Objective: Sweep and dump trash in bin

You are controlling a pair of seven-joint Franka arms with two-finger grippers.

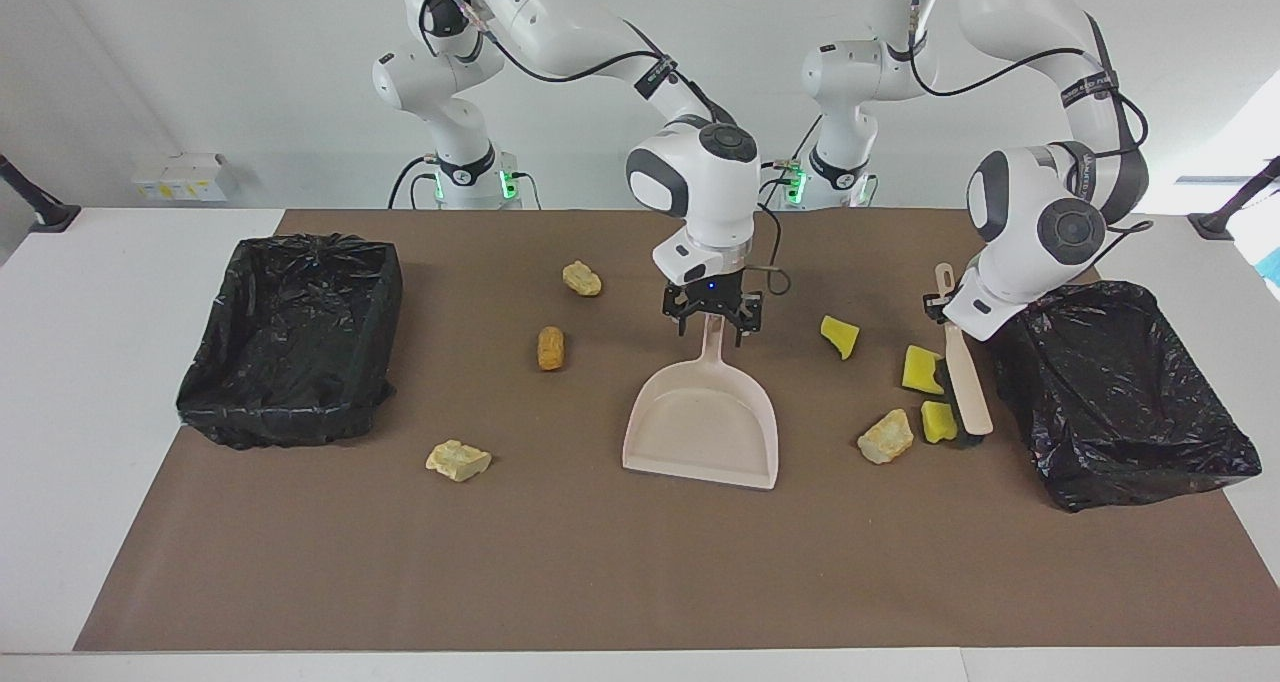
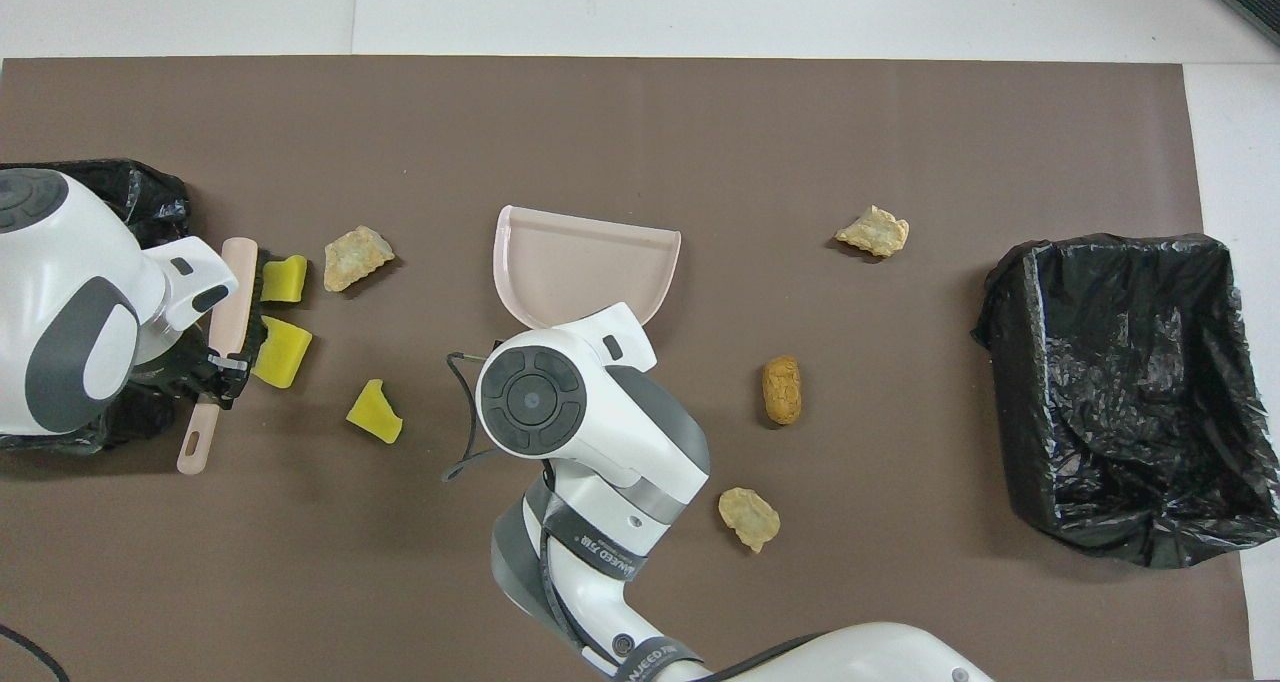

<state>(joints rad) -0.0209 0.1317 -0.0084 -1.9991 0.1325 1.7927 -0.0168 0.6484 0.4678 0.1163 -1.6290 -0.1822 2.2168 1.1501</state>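
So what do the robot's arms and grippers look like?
Both arms are glossy white with rounded joints, dark grey round caps and grey bands with small lettering. Black cables run along them, and green lights glow at their bases. The right gripper is black with a tiny blue light above it. The left gripper is black too, below a white wrist.

Seven trash (image 1: 885, 436) scraps (sponge, bread) scattered flat.
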